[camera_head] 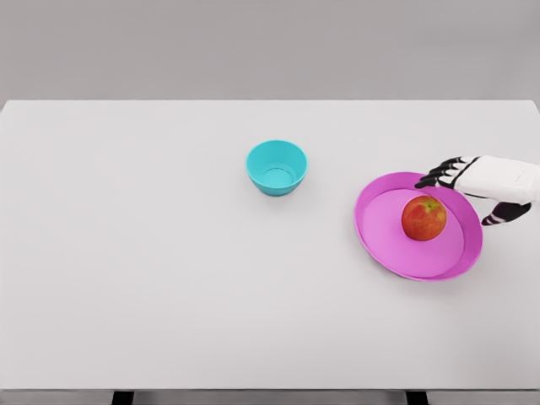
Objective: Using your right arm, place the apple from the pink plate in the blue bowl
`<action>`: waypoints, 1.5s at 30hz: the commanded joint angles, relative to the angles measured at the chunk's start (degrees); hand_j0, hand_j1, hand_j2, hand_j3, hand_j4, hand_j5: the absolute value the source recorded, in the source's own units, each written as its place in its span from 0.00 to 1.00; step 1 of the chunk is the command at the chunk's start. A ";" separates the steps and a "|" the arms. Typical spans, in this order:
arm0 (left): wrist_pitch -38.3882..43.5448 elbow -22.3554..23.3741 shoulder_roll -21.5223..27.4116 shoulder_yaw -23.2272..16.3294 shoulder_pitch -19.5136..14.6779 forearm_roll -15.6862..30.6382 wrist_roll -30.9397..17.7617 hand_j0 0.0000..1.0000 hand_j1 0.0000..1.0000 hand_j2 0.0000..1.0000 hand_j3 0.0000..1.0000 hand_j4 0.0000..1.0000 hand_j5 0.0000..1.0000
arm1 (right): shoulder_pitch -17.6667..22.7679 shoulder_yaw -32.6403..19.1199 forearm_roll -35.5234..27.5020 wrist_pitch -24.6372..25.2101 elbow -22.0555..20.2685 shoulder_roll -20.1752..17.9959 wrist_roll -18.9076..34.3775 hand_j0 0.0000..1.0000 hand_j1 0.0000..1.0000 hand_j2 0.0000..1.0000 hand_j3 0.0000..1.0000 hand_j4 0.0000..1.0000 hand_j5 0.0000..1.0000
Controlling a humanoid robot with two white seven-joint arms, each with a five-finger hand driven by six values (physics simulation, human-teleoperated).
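Matte white table (169,270) — round apple (423,218)

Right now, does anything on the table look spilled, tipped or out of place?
Nothing stands out. The apple sits on the pink plate, the blue bowl stands upright, and the right hand is open beside the plate.

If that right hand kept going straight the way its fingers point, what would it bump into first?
Probably the apple on the pink plate: the right hand points leftward over the plate's far rim. Its height is hard to judge, so it might pass just behind the apple.
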 commanded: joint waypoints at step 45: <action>0.00 -0.01 0.00 0.00 0.09 0.01 -0.01 1.00 1.00 1.00 1.00 1.00 1.00 | -3.78 9.07 -0.06 0.14 5.83 5.77 0.14 0.66 0.66 0.66 0.66 0.66 0.66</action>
